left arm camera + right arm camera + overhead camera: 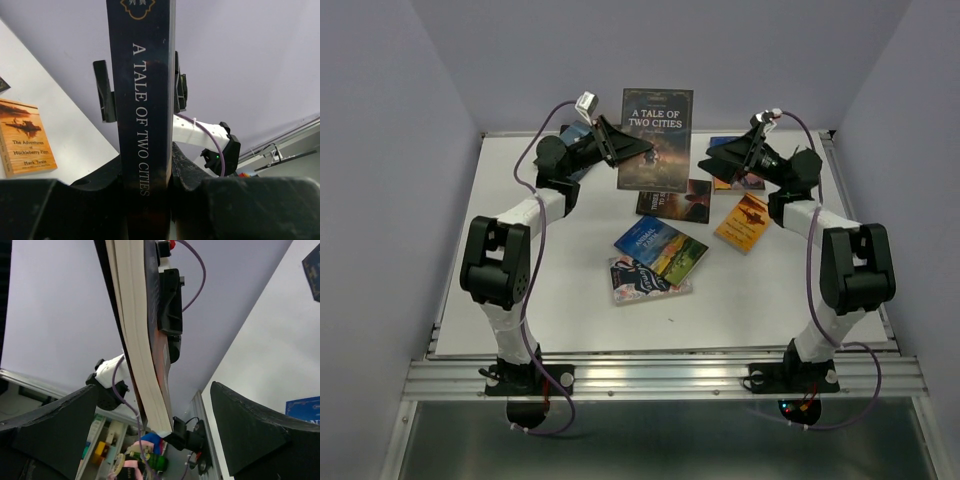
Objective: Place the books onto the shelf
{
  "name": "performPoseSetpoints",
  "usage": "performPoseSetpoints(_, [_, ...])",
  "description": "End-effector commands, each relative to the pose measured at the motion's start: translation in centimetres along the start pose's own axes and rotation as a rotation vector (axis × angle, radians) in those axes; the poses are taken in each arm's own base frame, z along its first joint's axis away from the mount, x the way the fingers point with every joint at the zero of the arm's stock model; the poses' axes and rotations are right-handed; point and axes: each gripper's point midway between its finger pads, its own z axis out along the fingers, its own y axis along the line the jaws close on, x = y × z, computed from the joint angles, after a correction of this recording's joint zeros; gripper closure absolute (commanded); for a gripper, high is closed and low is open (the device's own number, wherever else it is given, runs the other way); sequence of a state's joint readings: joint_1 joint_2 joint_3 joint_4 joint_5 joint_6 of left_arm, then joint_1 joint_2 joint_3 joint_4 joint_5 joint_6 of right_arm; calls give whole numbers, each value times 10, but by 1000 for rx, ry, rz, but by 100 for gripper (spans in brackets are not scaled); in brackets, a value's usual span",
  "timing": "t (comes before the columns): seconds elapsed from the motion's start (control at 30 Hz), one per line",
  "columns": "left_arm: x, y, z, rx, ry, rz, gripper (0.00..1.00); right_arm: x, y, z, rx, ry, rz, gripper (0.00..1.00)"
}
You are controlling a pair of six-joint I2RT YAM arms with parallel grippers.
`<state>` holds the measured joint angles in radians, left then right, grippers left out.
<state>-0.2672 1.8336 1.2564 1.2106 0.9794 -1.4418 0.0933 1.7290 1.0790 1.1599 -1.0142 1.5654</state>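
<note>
Tabletop (570, 320) bears books (660, 248); left jaws clamp dark paperback (655, 138)

Cover of dark book (655, 135), top centre of overhead view: "A TALE OF TWO CITIES". Same title runs down its spine (142, 125), left wrist view. Lower left there, orange book (25, 137): "The Adventures of Huckleberry Finn", "Mark Twain".
</note>
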Motion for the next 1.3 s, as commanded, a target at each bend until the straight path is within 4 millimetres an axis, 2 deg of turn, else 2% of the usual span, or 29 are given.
performPoseSetpoints(0.0, [1, -112, -8, 360, -82, 425, 100, 32, 88, -1, -333, 72, -404, 0])
performPoseSetpoints(0.07, [-2, -104, -3, 324, -86, 429, 100, 32, 85, 5, -319, 73, -413, 0])
performPoseSetpoints(0.17, [1, -104, 5, 302, -82, 431, 100, 35, 82, 13, -314, 90, -428, 0])
performPoseSetpoints(0.3, [-3, -95, 11, 240, -105, 441, 100, 43, 86, 20, -350, 113, -433, 0])
performPoseSetpoints(0.4, [-1, -90, 13, 215, -108, 431, 100, 49, 93, 25, -382, 141, -434, 8])
performPoseSetpoints(0.43, [-1, -90, 14, 215, -107, 426, 100, 49, 91, 26, -380, 140, -433, 14])
performPoseSetpoints(0.57, [3, -90, 17, 220, -96, 405, 100, 52, 91, 33, -394, 154, -433, 47])
performPoseSetpoints(0.6, [3, -89, 17, 218, -98, 400, 100, 52, 91, 33, -395, 152, -431, 59])
performPoseSetpoints(0.73, [6, -88, 17, 209, -92, 394, 100, 50, 88, 35, -393, 148, -452, 72])
performPoseSetpoints(0.77, [7, -87, 17, 204, -88, 399, 100, 49, 87, 36, -385, 148, -444, 81])
performPoseSetpoints(0.83, [9, -84, 20, 175, -80, 384, 100, 46, 87, 38, -386, 151, -457, 88])
performPoseSetpoints(0.87, [8, -83, 21, 164, -82, 401, 100, 46, 86, 39, -387, 152, -456, 98])
performPoseSetpoints(0.9, [8, -83, 21, 156, -83, 408, 100, 45, 86, 39, -389, 154, -459, 99])
performPoseSetpoints(0.93, [7, -82, 21, 132, -81, 401, 89, 46, 88, 39, -393, 158, -469, 99])
performPoseSetpoints(1.0, [4, -85, 20, 105, -93, 457, 57, 46, 86, 40, -384, 162, -471, 99])
performPoseSetpoints(1.07, [-2, -76, 19, 25, -115, 450, 2, 42, 84, 42, -355, 153, -467, 99])
performPoseSetpoints(1.1, [-6, -81, 17, 4, -136, 508, 1, 42, 83, 43, -343, 152, -471, 99])
performPoseSetpoints(1.13, [-8, -69, 14, -63, -137, 481, 1, 38, 78, 46, -313, 145, -465, 99])
performPoseSetpoints(1.2, [-20, -68, 7, -130, -192, 501, 1, 30, 79, 44, -280, 129, -478, 99])
performPoseSetpoints(1.27, [-26, -56, -5, -201, -209, 499, 1, 13, 68, 38, -206, 101, -482, 99])
